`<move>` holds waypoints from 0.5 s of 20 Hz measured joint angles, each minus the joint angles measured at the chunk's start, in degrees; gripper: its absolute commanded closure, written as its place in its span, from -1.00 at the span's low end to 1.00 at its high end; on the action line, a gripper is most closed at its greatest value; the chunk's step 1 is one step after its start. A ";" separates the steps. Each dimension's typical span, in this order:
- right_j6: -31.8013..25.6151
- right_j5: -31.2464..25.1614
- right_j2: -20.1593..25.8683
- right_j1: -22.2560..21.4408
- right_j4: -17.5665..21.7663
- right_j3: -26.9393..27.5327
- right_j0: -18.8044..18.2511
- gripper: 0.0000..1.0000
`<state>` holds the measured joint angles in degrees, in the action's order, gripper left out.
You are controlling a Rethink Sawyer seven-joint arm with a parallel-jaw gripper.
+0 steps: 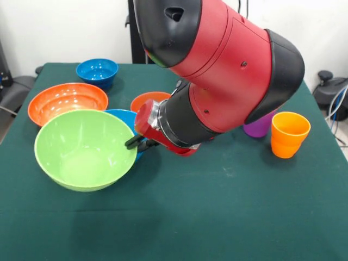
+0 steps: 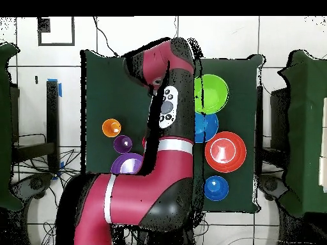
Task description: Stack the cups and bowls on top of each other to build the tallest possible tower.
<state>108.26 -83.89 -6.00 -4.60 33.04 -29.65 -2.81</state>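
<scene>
Our claw (image 1: 136, 143) sits at the rim of the deep light blue glossy plastic bowl (image 1: 126, 117), mid-counter (image 1: 217, 217); it is closed. The big lime green plastic bowl (image 1: 84, 148) beside it looks light, stiff, slippery: we'd pinch its rim.

Colours on the dark green surface (image 1: 228, 217)

Arm (image 1: 228, 70) red w/ black joints & black end cap; silver-grey band in overhead view. Lime green bowl (image 1: 84, 149), plain glossy. Light blue bowl (image 1: 126, 117) just behind it. Wide orange-red bowl (image 1: 68, 100), lighter sheen inside. Small dark blue bowl (image 1: 97, 71). Small orange bowl (image 1: 148, 100), mostly hidden by arm. Orange cup (image 1: 289, 134). Purple cup (image 1: 259, 126), part hidden. Purple bowl (image 2: 126, 164) seen overhead only. No patterns on any; all solid colour.
</scene>
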 measured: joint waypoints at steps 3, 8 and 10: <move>0.00 1.89 -0.68 -0.08 -0.01 0.00 0.01 1.00; 0.00 4.09 -1.79 -0.14 -0.01 -0.06 0.10 1.00; 0.00 4.81 -2.17 -0.20 -0.01 -0.17 0.20 1.00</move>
<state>108.26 -79.08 -8.17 -4.80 33.03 -29.83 -2.61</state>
